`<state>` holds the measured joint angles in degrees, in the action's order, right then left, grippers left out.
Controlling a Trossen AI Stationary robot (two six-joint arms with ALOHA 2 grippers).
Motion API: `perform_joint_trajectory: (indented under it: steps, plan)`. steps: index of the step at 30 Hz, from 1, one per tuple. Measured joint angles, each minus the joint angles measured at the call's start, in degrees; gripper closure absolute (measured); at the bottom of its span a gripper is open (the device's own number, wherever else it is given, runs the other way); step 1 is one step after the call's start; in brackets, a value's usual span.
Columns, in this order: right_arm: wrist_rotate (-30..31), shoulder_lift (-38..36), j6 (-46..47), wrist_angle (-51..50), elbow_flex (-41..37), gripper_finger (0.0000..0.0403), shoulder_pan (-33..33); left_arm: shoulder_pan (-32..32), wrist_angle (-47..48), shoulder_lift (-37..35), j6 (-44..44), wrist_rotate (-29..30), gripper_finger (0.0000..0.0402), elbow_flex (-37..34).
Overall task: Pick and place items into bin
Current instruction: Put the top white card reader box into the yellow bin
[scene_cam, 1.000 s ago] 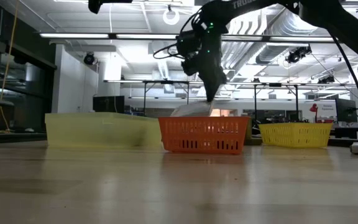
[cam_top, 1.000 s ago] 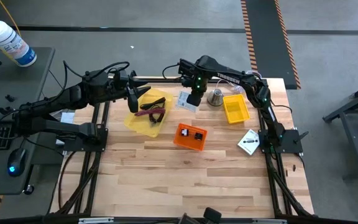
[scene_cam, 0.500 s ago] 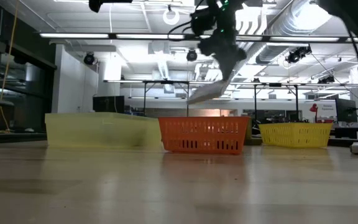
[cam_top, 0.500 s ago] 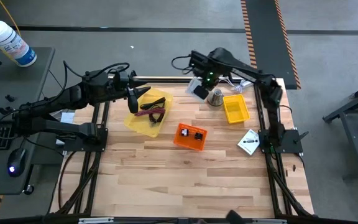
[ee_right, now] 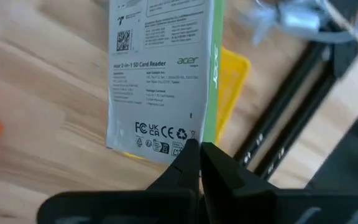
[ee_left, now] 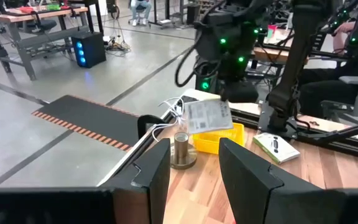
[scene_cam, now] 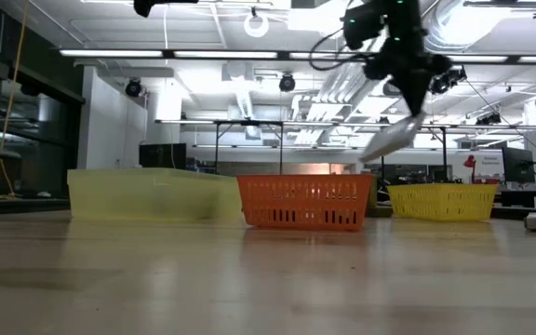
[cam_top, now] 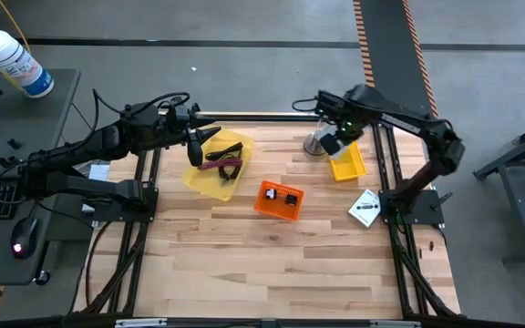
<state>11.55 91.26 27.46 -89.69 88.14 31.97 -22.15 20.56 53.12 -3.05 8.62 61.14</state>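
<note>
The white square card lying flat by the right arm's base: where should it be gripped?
Likely best: come straight down on the white square card and pinch two opposite edges. It lies flat on the wooden table, turned diamond-wise, so rotate to match.

In the low view: flat white printed card box [ee_right: 163,74] cut off at frame edge, contents of pale yellow plastic bin [scene_cam: 152,194] hidden behind its wall, contents of orange slotted basket [scene_cam: 305,203] indiscernible
</note>
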Motion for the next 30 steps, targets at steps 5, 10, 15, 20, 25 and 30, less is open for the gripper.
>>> perform_joint_trajectory:
  steps: [5,10,15,20,25,30]
  plan:
    - [-0.2,-6.3,7.4,1.8,-8.3,0.0402,0.0,0.0,-0.1,0.0,-0.2,0.0,0.0277,0.0]
    - [-1.4,-10.5,12.1,5.8,-15.0,0.0402,0.0,0.0,-0.8,0.0,-0.2,0.0,0.0277,0.0]
    - [-1.7,-12.9,13.5,8.4,-20.4,0.0402,0.3,0.0,-1.2,0.0,-0.2,0.0,0.0277,0.0]
    - [-1.7,-13.3,14.1,11.5,-23.4,0.0403,0.7,0.0,-1.2,0.0,-0.2,0.0,0.0277,0.0]
    - [-2.4,-13.3,14.3,14.3,-24.3,0.0403,1.3,0.0,-1.2,0.0,-0.2,0.0,0.0277,0.0]
    - [-1.8,-13.3,13.7,14.0,-24.3,0.0403,2.3,0.0,-1.2,0.0,-0.3,0.0,0.0277,0.0]
